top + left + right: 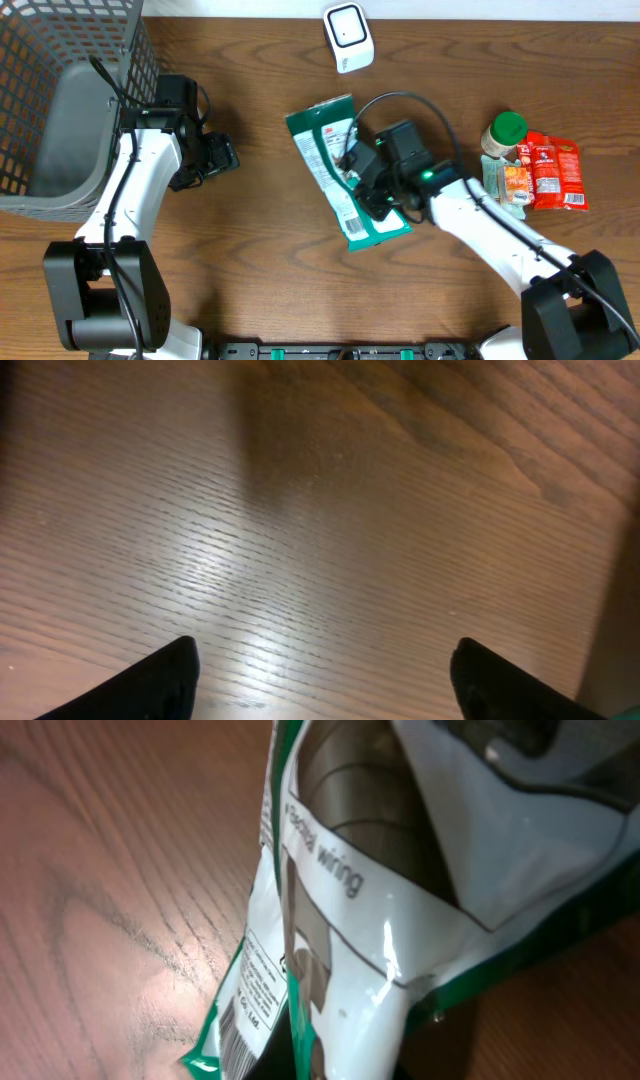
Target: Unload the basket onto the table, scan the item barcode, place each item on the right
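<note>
Packet (325, 150) lies mid-frame in the overhead view, below the scanner (348, 37), with right claw (362, 172) clenched on its right side. Glossy film: light, floppy, likely slippery. Best pinched near a sealed edge, clear of the barcode. Left claw (222, 155) released, empty, over bare table (250, 280).

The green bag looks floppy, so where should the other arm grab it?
Probably its far end, coming from the left: the green bag is long and thin, the right gripper pinches its right edge midway, and that end sticks out free on the side of the open left gripper.
</note>
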Controlling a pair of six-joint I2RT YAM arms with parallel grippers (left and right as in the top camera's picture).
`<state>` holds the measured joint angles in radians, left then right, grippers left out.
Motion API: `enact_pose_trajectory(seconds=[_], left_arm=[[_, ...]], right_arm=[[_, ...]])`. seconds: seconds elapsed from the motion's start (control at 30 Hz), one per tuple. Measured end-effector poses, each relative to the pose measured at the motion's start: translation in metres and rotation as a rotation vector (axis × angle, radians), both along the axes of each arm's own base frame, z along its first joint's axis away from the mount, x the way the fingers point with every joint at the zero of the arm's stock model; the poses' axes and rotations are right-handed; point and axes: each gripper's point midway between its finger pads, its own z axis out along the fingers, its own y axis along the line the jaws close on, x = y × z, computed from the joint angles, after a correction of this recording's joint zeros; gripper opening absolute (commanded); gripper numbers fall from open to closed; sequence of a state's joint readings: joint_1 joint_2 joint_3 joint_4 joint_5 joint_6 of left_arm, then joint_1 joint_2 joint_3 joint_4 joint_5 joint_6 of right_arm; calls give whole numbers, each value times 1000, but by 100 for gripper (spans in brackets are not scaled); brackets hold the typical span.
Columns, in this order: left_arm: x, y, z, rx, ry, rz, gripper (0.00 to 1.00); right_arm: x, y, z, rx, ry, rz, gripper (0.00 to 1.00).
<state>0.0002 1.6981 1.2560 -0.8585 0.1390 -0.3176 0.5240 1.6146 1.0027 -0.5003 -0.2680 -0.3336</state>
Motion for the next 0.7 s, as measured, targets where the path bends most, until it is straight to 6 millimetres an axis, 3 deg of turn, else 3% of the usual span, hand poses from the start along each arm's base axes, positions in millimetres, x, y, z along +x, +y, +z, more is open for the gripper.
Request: enact_pose_trajectory(seconds=[0.2, 0.4, 0.53, 0.7], left_arm=[[0, 2, 0, 11, -1, 1, 86], [0, 2, 0, 11, -2, 1, 86], [0, 2, 0, 11, -2, 1, 86], [0, 2, 0, 12, -2, 1, 86]], right_arm=[[-13, 22, 0, -44, -54, 79, 1], [-20, 22, 21, -57, -108, 99, 1], [-17, 7, 49, -104, -146, 80, 1], [-5, -3, 100, -164, -227, 105, 1]])
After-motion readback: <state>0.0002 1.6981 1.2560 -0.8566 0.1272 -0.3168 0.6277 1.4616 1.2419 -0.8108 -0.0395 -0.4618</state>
